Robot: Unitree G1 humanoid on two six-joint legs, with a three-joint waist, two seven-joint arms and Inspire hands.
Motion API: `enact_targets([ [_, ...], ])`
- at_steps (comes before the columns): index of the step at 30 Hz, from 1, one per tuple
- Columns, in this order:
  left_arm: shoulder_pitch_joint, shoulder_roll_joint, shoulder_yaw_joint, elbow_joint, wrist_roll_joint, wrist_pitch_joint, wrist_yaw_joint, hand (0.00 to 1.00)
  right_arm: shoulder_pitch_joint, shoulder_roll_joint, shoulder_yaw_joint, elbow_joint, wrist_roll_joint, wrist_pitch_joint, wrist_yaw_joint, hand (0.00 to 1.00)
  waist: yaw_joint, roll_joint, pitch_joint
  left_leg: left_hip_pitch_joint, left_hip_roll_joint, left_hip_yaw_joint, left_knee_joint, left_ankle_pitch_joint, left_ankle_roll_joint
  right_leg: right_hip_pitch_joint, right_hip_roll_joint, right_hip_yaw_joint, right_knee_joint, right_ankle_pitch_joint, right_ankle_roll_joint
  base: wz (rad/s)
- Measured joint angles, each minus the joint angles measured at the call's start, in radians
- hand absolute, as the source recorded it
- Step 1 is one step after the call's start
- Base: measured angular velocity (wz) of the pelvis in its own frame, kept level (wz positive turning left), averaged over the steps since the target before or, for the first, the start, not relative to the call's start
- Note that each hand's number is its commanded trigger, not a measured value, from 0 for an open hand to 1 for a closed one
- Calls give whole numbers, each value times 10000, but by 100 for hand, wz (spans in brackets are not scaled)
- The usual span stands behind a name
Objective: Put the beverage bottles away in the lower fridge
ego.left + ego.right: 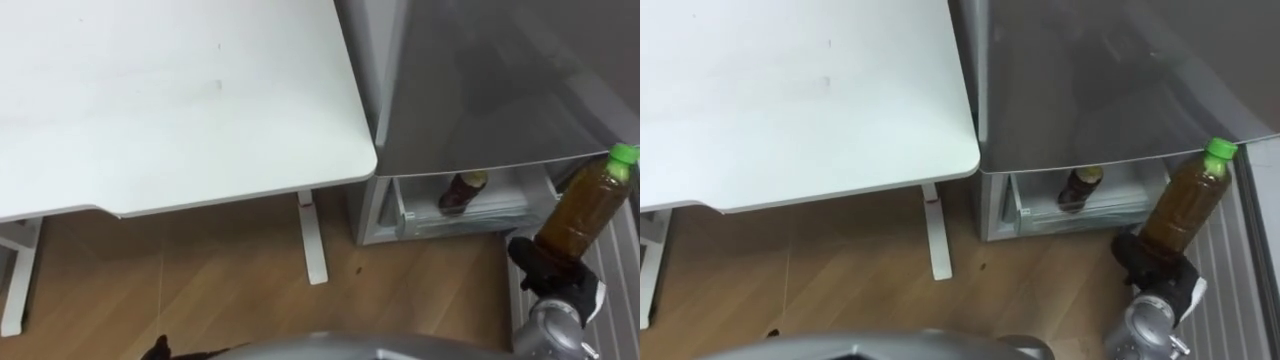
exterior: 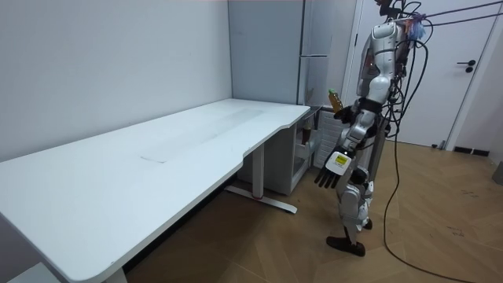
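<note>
A brown drink bottle (image 1: pixel 585 205) with a green cap is held tilted in my right hand (image 1: pixel 548 268), whose fingers are curled round its base. It is just in front of and to the right of the grey fridge (image 1: pixel 480 80), near the open lower compartment (image 1: pixel 500 213). A dark bottle (image 1: pixel 462 190) lies on the white shelf inside that compartment. In the room view I stand facing the fridge (image 2: pixel 314 79) at the end of the table, the drink bottle (image 2: pixel 334 100) raised at chest height. My left hand (image 2: pixel 330 174) hangs at my side with relaxed fingers.
A large white table (image 1: pixel 170 100) fills the left, its corner close to the fridge's side and its leg (image 1: pixel 312 240) on the wooden floor. The ribbed inside of the open lower door (image 1: pixel 620 270) is at the right edge. Behind me is a white door (image 2: pixel 464 71).
</note>
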Motion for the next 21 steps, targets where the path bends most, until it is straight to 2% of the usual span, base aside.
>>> enact_targets([
  [6, 16, -2, 2, -16, 6, 8, -5, 0, -97, -4, 230, 731, -208, 508, 624, 100, 63, 13, -2, -47, -1, -21, 0, 0, 0, 6, -2, -64, 6, 2, -3, 1],
  [10, -38, -20, 25, -17, 29, 58, -6, 0, -226, -38, 218, 1076, -944, 702, 905, 100, 246, 37, -4, -96, -2, -44, 44, 0, 0, -12, -8, -88, 8, 2, -3, 1],
  [14, -108, -15, 24, 15, 18, 112, -39, 0, -852, -85, 515, 2081, -982, 758, 1583, 100, 276, 19, -4, -167, -3, -102, 101, 0, 0, -39, -21, -159, 9, 2, -3, 4],
  [17, -203, -16, 30, 25, 17, 129, -90, 0, -1002, -81, 674, 2632, -1028, 869, 2071, 100, 519, -12, -14, -188, -5, -102, 120, 0, 0, -74, -31, -160, 6, 0, -3, 0],
  [21, -252, 28, 29, 34, 34, 180, -209, 0, -1306, -58, 717, 3045, -1132, 1047, 2462, 100, 515, -38, -26, -619, -9, -231, 328, 0, 1, -309, -54, -327, 44, 12, -21, 10],
])
